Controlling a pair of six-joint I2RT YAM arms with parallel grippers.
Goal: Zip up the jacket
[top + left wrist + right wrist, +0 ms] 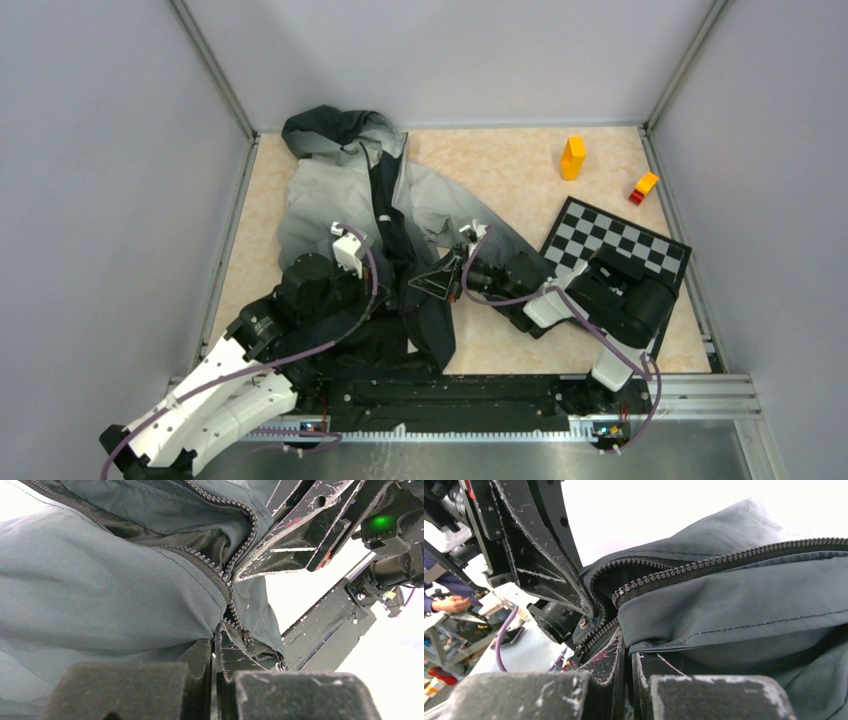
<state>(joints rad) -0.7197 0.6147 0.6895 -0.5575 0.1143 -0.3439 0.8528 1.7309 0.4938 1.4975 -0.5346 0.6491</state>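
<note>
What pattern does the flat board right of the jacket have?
Black-and-white checks on the board, best in top external view.

Overhead, I lose the hem of the jacket (340, 190) under my left arm (250, 335) at 6 o'clock, zipper (384, 207) too small to tell meshed from open, left arm's base cut off at 7 o'clock, right wrist view's 9 o'clock background blurred, jacket cropped at 3 o'clock.

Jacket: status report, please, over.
Left claw shut on jacket by zipper. Right claw shut on jacket. Zipper teeth apart above claws. Nothing blocking.
</note>
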